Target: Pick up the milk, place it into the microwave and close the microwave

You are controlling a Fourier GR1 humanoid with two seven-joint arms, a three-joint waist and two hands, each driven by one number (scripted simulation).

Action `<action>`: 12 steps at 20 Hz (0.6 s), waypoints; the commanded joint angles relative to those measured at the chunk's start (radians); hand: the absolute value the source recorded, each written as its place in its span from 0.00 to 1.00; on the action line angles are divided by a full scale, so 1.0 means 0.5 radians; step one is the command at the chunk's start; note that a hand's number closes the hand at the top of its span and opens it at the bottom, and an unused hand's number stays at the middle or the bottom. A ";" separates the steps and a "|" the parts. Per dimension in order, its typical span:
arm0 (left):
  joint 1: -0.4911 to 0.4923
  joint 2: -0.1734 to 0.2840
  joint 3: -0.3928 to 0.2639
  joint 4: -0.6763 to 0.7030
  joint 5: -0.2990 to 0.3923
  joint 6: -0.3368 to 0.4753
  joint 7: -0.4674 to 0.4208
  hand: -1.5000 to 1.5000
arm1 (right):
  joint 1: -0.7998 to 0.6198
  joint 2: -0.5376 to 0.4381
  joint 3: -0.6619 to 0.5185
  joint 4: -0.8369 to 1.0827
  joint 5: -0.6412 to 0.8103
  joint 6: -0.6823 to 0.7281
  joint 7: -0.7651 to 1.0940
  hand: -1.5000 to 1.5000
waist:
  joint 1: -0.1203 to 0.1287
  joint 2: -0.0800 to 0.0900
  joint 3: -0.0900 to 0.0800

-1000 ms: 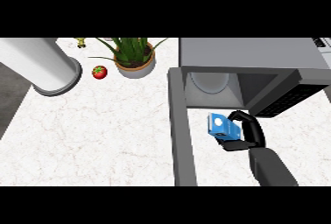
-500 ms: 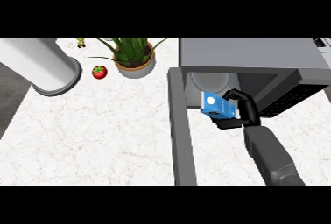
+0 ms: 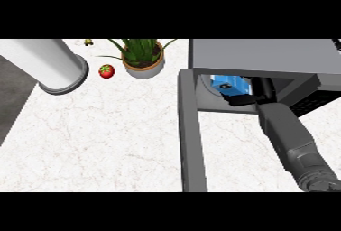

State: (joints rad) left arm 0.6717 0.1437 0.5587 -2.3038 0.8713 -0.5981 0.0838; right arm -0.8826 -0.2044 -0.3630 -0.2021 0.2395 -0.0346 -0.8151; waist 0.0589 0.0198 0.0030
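Note:
The milk [image 3: 226, 84] is a blue carton, now just inside the mouth of the grey microwave [image 3: 266, 56] at the upper right. My right hand [image 3: 251, 92] is shut on it, black fingers curled round its right side, and the forearm stretches in from the lower right. The microwave's roof hides the carton's far half. The microwave door [image 3: 191, 135] stands swung open, running down the view as a long grey bar. My left hand does not show.
A potted green plant [image 3: 142, 56] stands left of the microwave, with a red strawberry [image 3: 106, 71] beside it. A large white cylinder [image 3: 47, 63] lies at the upper left. The counter's dark left edge [image 3: 10, 99] runs down the left side.
My right hand has carried the milk up and away from me, from in front of the microwave's opening into its mouth. The arm has stretched further out.

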 commanded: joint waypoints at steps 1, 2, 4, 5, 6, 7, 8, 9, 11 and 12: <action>-0.043 0.027 0.028 0.030 0.031 -0.093 -0.033 0.00 | -0.090 -0.026 0.017 0.076 0.040 -0.039 0.040 1.00 | 0.049 0.018 0.001; -0.044 0.050 0.026 -0.053 0.060 -0.014 0.015 0.00 | -0.186 -0.040 0.003 0.083 0.029 -0.061 0.146 1.00 | 0.052 0.020 0.002; -0.050 0.005 0.006 -0.056 -0.005 -0.038 -0.004 0.00 | -0.164 -0.082 0.006 0.094 0.048 -0.123 0.116 1.00 | 0.078 0.032 0.003; -0.109 0.053 0.015 0.000 0.029 -0.009 0.004 0.00 | -0.213 -0.119 0.029 0.091 0.081 -0.187 0.164 1.00 | 0.073 0.038 0.002; -0.109 0.089 0.034 -0.008 0.054 -0.006 0.018 0.00 | -0.249 -0.152 0.061 0.096 0.121 -0.235 0.213 1.00 | 0.074 0.036 0.001; -0.128 0.011 -0.010 -0.028 0.009 0.007 -0.010 0.00 | -0.166 -0.151 0.065 0.093 0.133 -0.297 0.108 1.00 | 0.086 0.050 0.003; -0.127 0.089 0.040 -0.029 0.044 0.008 0.014 0.00 | -0.261 -0.183 0.080 0.092 0.157 -0.348 0.204 1.00 | 0.095 0.045 0.003; -0.181 0.114 0.010 0.028 0.048 0.035 0.035 0.00 | -0.246 -0.116 0.078 0.098 0.161 -0.454 0.179 1.00 | 0.094 0.062 0.003; -0.187 0.102 0.016 -0.006 0.056 0.028 0.017 0.00 | -0.225 -0.182 0.068 0.124 0.164 -0.480 0.194 1.00 | 0.119 0.071 0.005; -0.200 0.114 0.000 0.050 0.057 -0.014 0.015 0.00 | -0.291 -0.203 0.043 0.118 0.140 -0.466 0.236 1.00 | 0.127 0.072 0.004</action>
State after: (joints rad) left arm 0.5936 0.1852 0.5625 -2.2935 0.8888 -0.5956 0.0896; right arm -0.9961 -0.2791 -0.3363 -0.1513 0.3046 -0.2180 -0.7258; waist 0.1079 0.0482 0.0047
